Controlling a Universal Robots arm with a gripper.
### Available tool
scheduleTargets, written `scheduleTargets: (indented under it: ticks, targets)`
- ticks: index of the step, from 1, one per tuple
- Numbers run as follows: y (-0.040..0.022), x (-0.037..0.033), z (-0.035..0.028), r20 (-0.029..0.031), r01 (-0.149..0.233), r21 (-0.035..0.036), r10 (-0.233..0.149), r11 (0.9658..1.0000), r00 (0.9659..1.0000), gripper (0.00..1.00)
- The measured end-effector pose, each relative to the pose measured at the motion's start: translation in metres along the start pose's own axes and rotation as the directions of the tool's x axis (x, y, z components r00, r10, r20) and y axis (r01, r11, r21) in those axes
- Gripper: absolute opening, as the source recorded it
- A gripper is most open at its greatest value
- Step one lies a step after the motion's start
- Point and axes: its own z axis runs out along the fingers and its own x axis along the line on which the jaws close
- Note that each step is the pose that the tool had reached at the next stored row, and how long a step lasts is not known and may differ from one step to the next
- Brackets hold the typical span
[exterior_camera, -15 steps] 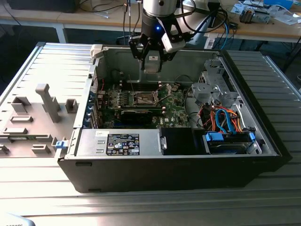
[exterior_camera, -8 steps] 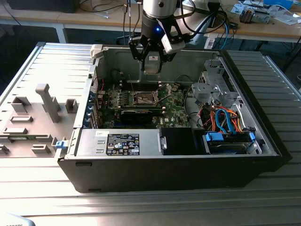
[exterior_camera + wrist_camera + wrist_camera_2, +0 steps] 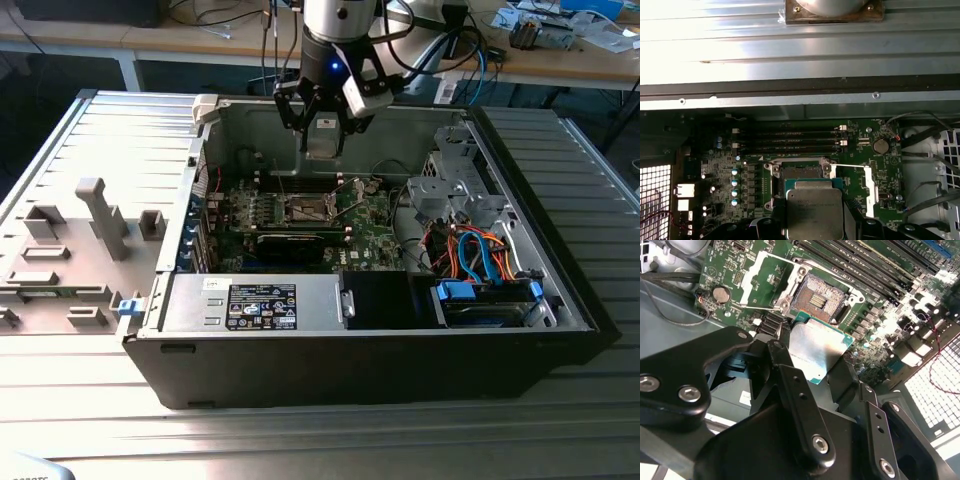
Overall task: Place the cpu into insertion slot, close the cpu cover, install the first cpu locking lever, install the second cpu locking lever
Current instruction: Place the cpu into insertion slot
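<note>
My gripper (image 3: 322, 128) hangs over the open computer case (image 3: 560, 290), shut on the cpu (image 3: 817, 347), a flat square chip with a pale metal top and green edge. In both wrist views the cpu (image 3: 814, 212) sits between the black fingers (image 3: 777, 355), above and slightly off the insertion slot (image 3: 816, 299). The slot (image 3: 801, 172) lies bare, its gold contact field exposed. The cpu cover (image 3: 754, 290) is a silvery frame swung open to one side of the slot (image 3: 308, 208). A thin wire locking lever (image 3: 760, 306) stands raised beside the cover (image 3: 869, 185).
Memory slots (image 3: 790, 140) run beside the socket, and a coin battery (image 3: 881, 146) sits near the cover. The case holds a power supply (image 3: 262, 303), a drive cage (image 3: 485, 300) and orange and blue cables (image 3: 470, 250). Grey fixture blocks (image 3: 100, 215) stand at the exterior view's left.
</note>
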Motion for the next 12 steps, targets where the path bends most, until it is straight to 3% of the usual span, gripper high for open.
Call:
scheduleTargets:
  ticks: [12]
  targets:
    - [-0.0005, -0.0001, 0.0055, 0.0000, 0.000, 0.0000, 0.000, 1.0000, 1.0000, 0.54]
